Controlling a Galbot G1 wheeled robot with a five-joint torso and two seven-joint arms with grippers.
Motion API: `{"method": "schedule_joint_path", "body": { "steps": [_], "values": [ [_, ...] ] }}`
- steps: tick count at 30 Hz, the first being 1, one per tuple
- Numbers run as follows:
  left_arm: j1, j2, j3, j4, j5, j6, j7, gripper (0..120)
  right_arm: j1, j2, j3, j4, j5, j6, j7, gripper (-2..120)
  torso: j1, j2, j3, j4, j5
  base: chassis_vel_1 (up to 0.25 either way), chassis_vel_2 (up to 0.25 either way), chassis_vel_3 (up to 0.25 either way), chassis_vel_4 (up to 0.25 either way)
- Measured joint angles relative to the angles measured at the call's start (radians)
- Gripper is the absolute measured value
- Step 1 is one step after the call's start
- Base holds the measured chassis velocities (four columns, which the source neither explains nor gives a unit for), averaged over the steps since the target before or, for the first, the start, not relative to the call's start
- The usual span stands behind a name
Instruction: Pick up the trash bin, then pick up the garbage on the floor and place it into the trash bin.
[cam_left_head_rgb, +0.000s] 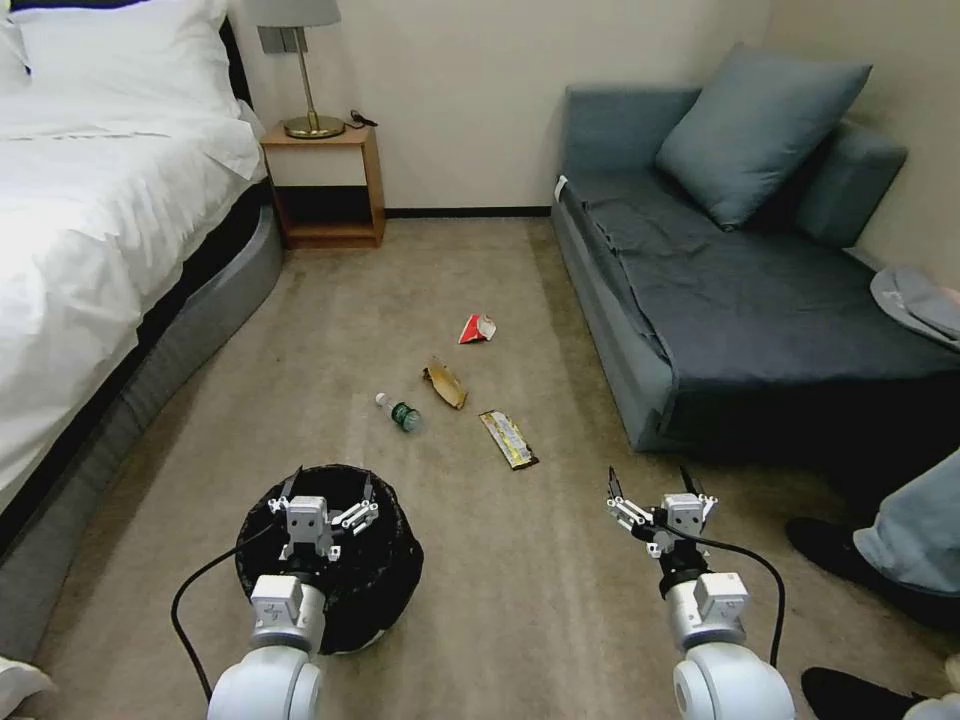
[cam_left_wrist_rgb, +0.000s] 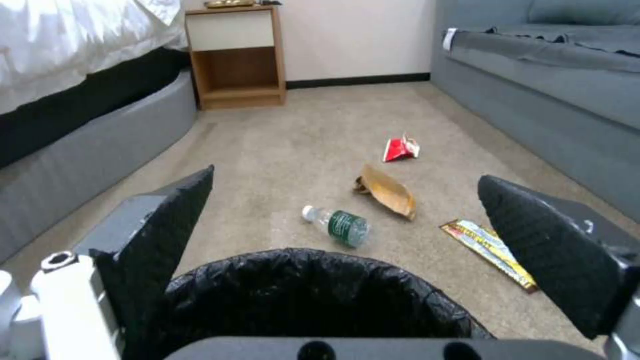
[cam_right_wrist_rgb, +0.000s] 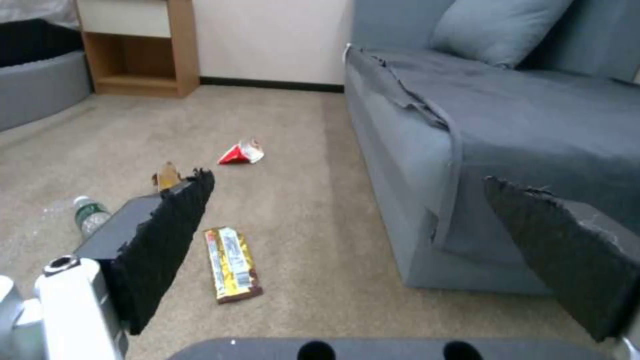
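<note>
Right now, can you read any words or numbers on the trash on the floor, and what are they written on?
No text can be read.
Bottle: green label, printing too small to read.
Gold wrapper: red and white marks, too blurred to read.
Red-and-white packet: crumpled, nothing legible.
Banana peel: no print visible.
Trash bin: plain black liner, no label.
</note>
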Motion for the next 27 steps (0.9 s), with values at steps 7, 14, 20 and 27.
{"method": "schedule_joint_path", "body": {
  "steps": [7, 14, 20, 27],
  "values": [
    [0.0, 0.0, 0.0, 0.0, 0.0, 0.0, 0.0, 100, 0.0, 0.0, 0.0, 0.0, 0.0, 0.0, 0.0, 100, 0.0, 0.0, 0.0, 0.0, 0.0, 0.0, 0.0, 0.0, 0.0],
    [0.0, 0.0, 0.0, 0.0, 0.0, 0.0, 0.0, 100, 0.0, 0.0, 0.0, 0.0, 0.0, 0.0, 0.0, 100, 0.0, 0.0, 0.0, 0.0, 0.0, 0.0, 0.0, 0.0, 0.0],
    [0.0, 0.0, 0.0, 0.0, 0.0, 0.0, 0.0, 100, 0.0, 0.0, 0.0, 0.0, 0.0, 0.0, 0.0, 100, 0.0, 0.0, 0.0, 0.0, 0.0, 0.0, 0.0, 0.0, 0.0],
    [0.0, 0.0, 0.0, 0.0, 0.0, 0.0, 0.0, 100, 0.0, 0.0, 0.0, 0.0, 0.0, 0.0, 0.0, 100, 0.0, 0.0, 0.0, 0.0, 0.0, 0.0, 0.0, 0.0, 0.0]
  ]
}}
